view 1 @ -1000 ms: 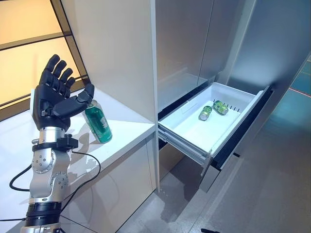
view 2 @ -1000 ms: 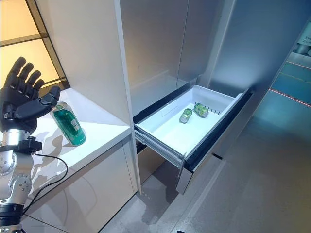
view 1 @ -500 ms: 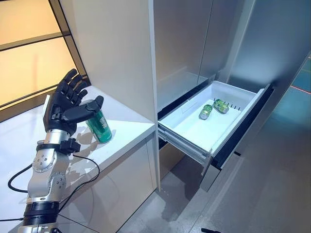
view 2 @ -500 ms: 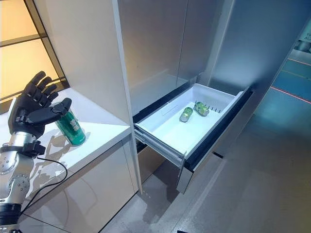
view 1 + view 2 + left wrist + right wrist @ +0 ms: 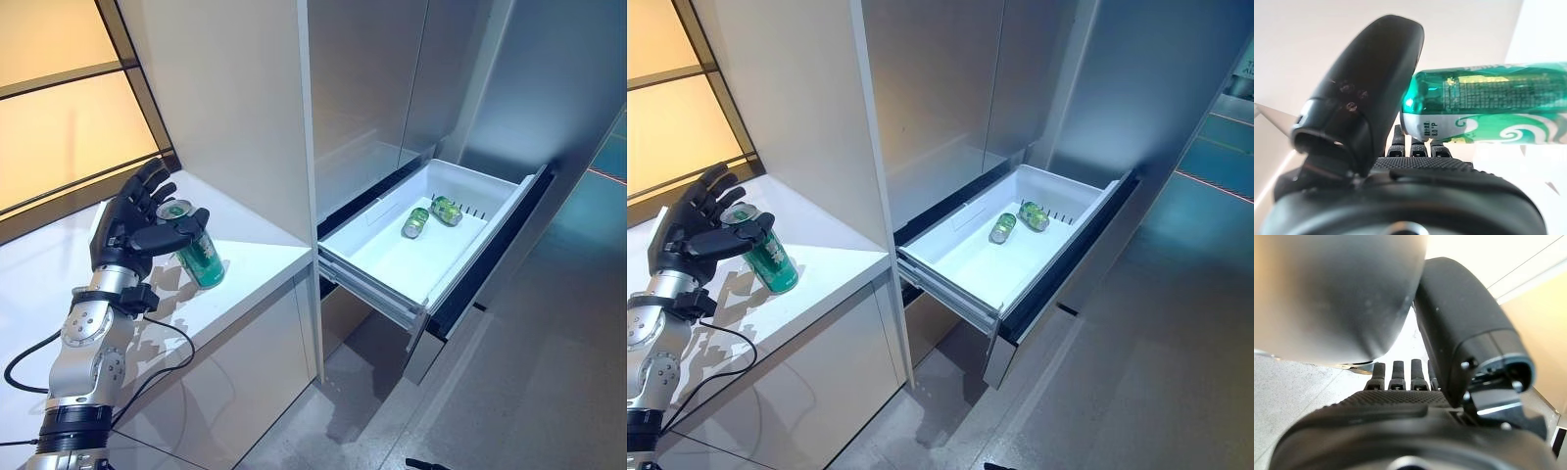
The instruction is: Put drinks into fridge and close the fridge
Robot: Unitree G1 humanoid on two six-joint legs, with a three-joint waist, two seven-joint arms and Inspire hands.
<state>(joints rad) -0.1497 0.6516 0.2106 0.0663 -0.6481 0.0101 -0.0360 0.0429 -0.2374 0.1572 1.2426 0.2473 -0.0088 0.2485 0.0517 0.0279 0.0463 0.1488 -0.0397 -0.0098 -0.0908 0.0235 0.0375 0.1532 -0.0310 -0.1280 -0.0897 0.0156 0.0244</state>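
Note:
A green can (image 5: 201,260) stands upright on the white counter (image 5: 250,257), to the left of the fridge. My left hand (image 5: 121,231) is at the can's top, fingers behind it and thumb in front, still open around it. In the left wrist view the can (image 5: 1488,115) lies between the thumb (image 5: 1366,93) and the straight fingers. The fridge's white drawer (image 5: 390,282) is pulled out, with green cans (image 5: 415,224) lying at its far end. My right hand (image 5: 1400,411) shows with relaxed fingers, holding nothing.
A tall white panel (image 5: 235,108) rises between the counter and the fridge. The drawer's dark front (image 5: 490,264) juts out over the grey floor (image 5: 549,392). An orange-lit window (image 5: 59,98) is behind the counter.
My left hand has come down and forward from above the counter and now brackets the can's top between thumb and fingers. The can and the drawer have not moved.

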